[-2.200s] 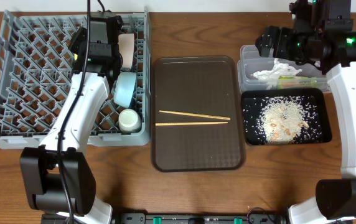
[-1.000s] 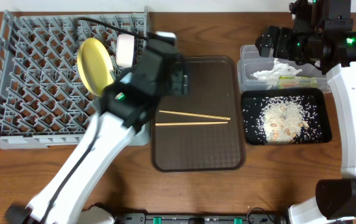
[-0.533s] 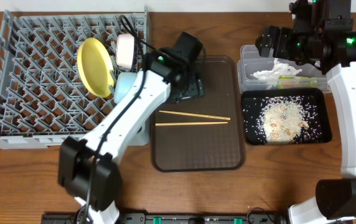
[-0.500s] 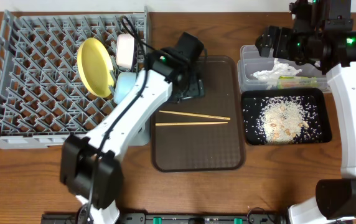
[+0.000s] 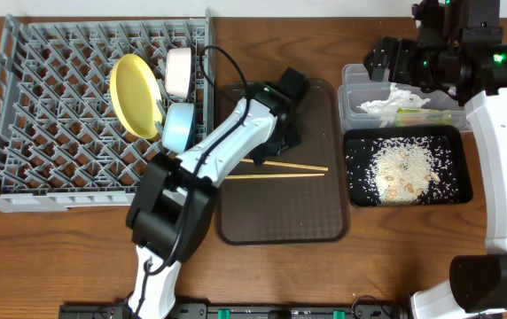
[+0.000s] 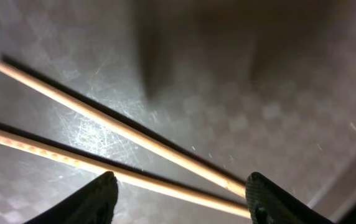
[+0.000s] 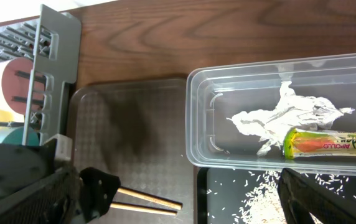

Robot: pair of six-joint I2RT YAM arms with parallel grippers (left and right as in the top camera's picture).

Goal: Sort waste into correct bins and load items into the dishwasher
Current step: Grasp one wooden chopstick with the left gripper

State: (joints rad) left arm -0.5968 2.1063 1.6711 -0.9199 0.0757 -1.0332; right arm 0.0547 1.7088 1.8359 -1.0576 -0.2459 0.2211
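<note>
Arm [image 5: 227, 146] outstretched, left end effector [image 6: 187, 198] straddling chopsticks [image 6: 122, 126]

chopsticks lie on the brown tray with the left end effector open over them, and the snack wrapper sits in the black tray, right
Not quite. The right wrist view shows the snack wrapper in the clear tub beside the tissue, not in the black tray. The chopsticks do lie on the brown tray, with the left end effector open over them.

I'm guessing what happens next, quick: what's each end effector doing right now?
Left end effector: open, around the chopsticks, not gripping them.
Right end effector: open, empty.
</note>
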